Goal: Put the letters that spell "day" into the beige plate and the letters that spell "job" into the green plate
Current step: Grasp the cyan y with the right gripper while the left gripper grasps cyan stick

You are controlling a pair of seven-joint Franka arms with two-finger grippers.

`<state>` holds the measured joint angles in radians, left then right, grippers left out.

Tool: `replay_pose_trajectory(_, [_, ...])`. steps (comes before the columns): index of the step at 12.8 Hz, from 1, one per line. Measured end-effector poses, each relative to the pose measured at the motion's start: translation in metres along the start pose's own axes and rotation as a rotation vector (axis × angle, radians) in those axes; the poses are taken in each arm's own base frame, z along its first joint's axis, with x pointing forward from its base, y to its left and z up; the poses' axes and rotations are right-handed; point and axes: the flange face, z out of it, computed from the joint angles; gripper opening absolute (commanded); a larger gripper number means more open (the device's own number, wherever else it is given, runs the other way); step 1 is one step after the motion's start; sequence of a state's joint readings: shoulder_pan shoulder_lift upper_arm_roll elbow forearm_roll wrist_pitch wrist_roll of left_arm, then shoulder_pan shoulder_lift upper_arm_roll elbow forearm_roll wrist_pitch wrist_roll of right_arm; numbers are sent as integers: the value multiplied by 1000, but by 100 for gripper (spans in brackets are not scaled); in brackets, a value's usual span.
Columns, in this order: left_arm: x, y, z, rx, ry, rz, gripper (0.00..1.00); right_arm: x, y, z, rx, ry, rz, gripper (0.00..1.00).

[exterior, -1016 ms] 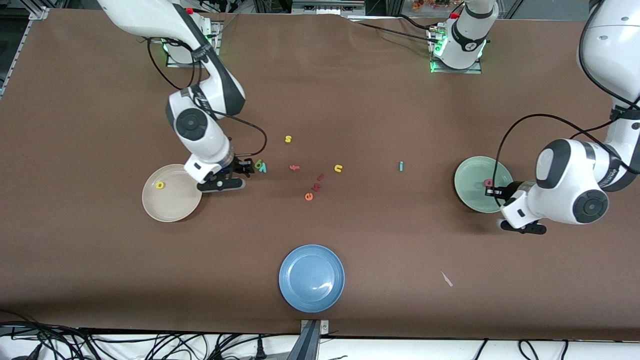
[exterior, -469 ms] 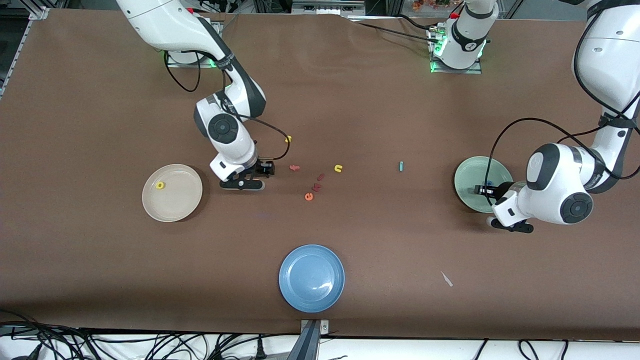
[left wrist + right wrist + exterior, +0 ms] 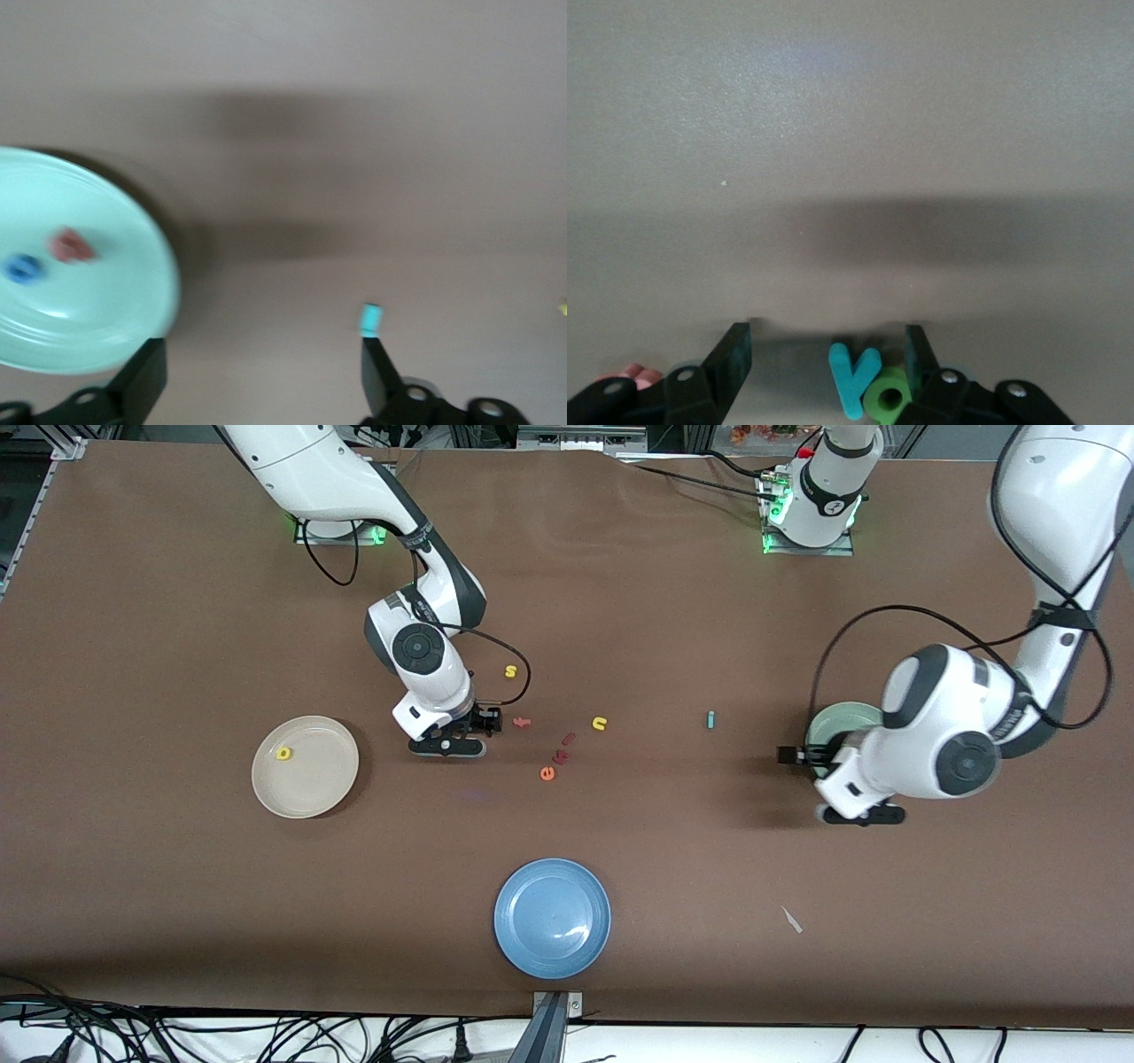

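The beige plate holds the yellow "d". My right gripper is open and low over the table, with the teal "y" and green "a" lying between its fingers, close to one finger. The green plate holds the salmon-red "b" and the blue "o"; my left arm covers most of it in the front view. My left gripper is open and empty, just off the plate's rim. The teal "j" lies on the table toward the middle.
Loose letters lie mid-table: a yellow "s", a reddish "f", a yellow "u", an orange "e" and small red pieces. The blue plate sits near the front camera. A white scrap lies nearby.
My left gripper opened, left the "b" in the green plate and moved off the plate toward the middle. My right gripper moved from beside the beige plate to over the "y" and "a".
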<state>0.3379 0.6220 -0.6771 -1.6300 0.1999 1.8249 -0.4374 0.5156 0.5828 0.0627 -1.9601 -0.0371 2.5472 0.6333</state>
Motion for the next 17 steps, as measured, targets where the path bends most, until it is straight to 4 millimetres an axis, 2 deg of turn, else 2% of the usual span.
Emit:
replay_pose_trajectory(2, [-16, 52, 20, 12, 8, -37, 85, -3, 1, 6, 2, 2, 0, 65])
replay_pose_trajectory(3, [-23, 73, 38, 3, 28, -52, 85, -3, 2, 6, 6, 6, 0, 61])
replay_pose_trajectory(5, [-34, 94, 80, -41, 74, -71, 85, -4, 2, 5, 8, 9, -1, 55])
replay_pose_trajectory(7, [-41, 95, 105, -54, 93, -68, 86, -5, 1, 4, 10, 11, -1, 49])
replay_pose_trajectory(8, [-43, 93, 110, -31, 105, -48, 86, -5, 1, 4, 10, 11, -1, 47])
replay_pose_trajectory(12, [-52, 100, 119, 45, 150, 46, 88, -11, 1, 7, 8, 2, -5, 23])
replay_pose_trajectory(14, [-59, 103, 129, 36, 177, 76, 92, -15, 1, 9, 6, -2, -5, 21])
replay_pose_trajectory(15, [-61, 102, 133, 26, 183, 79, 99, -16, 2, 9, 5, -4, -5, 20])
replay_pose_trajectory(17, [-61, 94, 138, 18, 182, 69, 99, -18, 4, 8, 0, -10, -5, 17])
